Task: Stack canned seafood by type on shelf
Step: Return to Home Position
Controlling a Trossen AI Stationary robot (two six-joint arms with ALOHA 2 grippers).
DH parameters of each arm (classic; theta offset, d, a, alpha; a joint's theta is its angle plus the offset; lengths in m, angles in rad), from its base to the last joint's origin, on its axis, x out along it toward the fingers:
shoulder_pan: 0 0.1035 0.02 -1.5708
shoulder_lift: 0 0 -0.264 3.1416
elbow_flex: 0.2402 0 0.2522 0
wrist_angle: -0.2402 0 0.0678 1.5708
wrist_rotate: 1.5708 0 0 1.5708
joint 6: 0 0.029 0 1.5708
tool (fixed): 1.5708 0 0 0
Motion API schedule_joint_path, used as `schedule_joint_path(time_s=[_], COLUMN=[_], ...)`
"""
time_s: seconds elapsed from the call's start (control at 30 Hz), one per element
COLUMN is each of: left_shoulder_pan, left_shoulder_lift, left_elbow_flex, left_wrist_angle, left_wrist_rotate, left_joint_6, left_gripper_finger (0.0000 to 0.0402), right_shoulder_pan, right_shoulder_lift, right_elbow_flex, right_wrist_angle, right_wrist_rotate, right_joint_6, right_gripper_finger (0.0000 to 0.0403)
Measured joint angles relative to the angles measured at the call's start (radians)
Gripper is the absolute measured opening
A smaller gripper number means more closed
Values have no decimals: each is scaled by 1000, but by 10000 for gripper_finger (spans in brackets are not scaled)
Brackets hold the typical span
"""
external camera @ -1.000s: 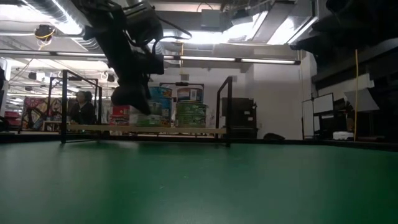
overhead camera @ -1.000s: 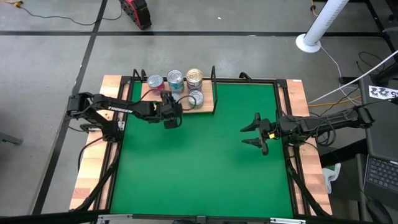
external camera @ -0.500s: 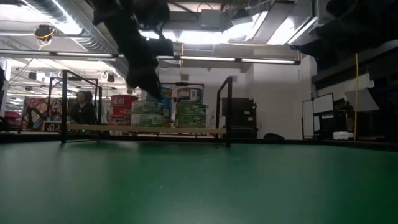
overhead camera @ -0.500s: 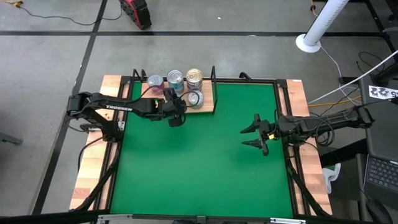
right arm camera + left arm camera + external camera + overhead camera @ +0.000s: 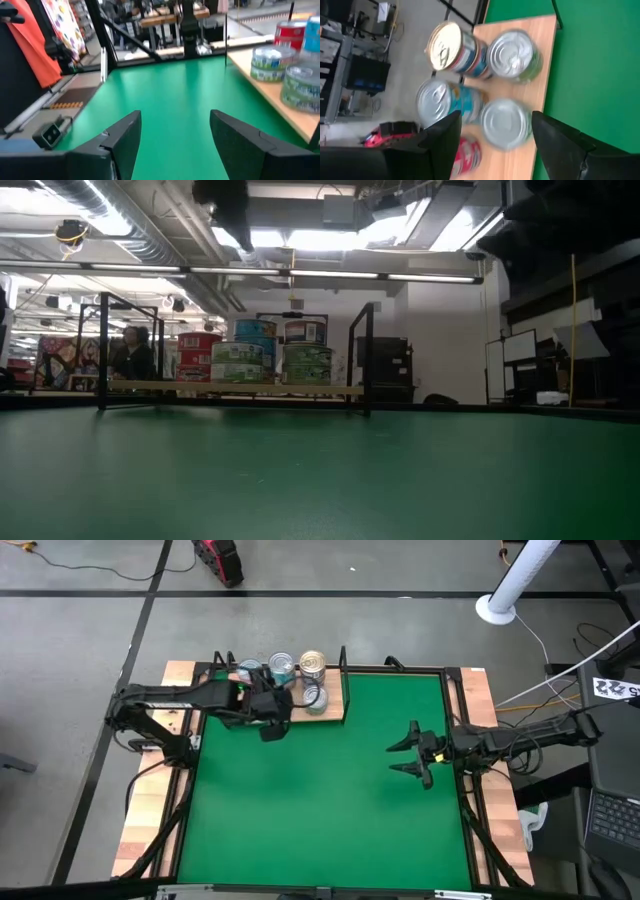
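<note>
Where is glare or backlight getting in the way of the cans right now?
Low view: ceiling lights blaze above the shelf and the left arm is a black silhouette, but the can stacks are lit enough to tell label colours. Left wrist view: the gold lid glares brightest; the silver lids shine milder. High view: even light on the green mat, no hard shadows.
</note>
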Motion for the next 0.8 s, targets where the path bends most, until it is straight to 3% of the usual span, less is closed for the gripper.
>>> schedule_joint_path(time_s=[0.17, 0.37, 0.53, 0.7, 0.8], left_shoulder_pan=[-18, 6, 2, -1, -1], left_shoulder_lift=[-52, -302, -616, -917, -1064], left_elbow_flex=[95, 13, -229, -581, -782], left_wrist_angle=[-198, -197, 33, 432, 619], left_wrist_rotate=[43, 106, 132, 300, 342], left_joint_6=[-65, -211, -230, -164, -136], left_gripper_finger=[239, 239, 239, 239, 239], right_shoulder_pan=[0, 0, 0, 0, 0], right_shoulder_lift=[-39, -104, -147, -152, -152], right_elbow_flex=[8, 8, 8, 8, 8], right_wrist_angle=[-4, -6, -9, -9, -28], right_wrist_rotate=[1, 1, 2, 12, 64], right_joint_6=[-8, -33, -106, -133, -150], right_gripper_finger=[236, 201, 142, 74, 30])
